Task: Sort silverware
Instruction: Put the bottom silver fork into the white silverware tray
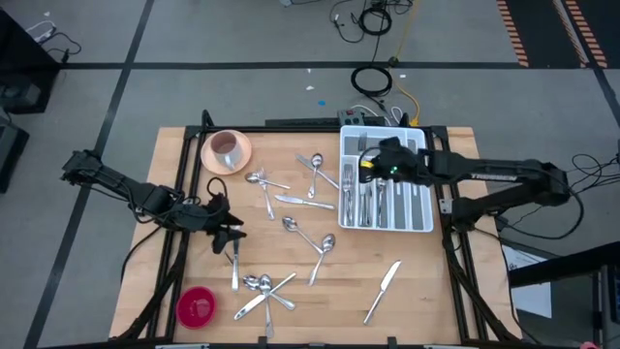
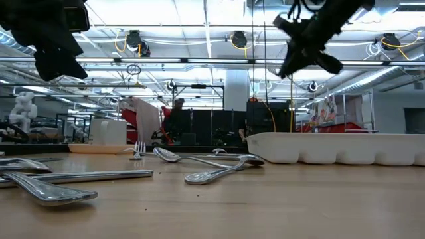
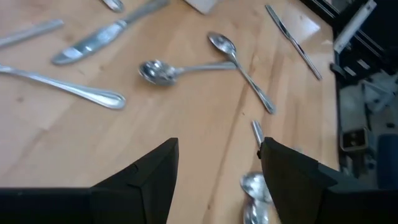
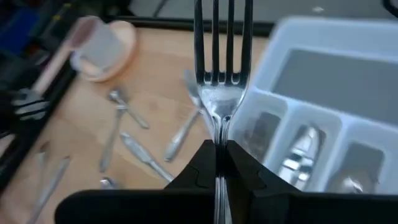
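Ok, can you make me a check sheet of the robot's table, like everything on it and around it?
Surface: wooden table, mostly bare at its near right part.
Job's things: forks, spoons and knives scattered on the wood, such as a knife lying alone; more lie in the white tray.
Clutter: white cup on its saucer; a red round thing at the table's near left corner.
Grippers: right gripper holds a fork over the tray; left gripper open, well above the wood by loose spoons.
Cables: black and yellow cables on the floor behind the table.
Surroundings: grey floor, workshop room behind.
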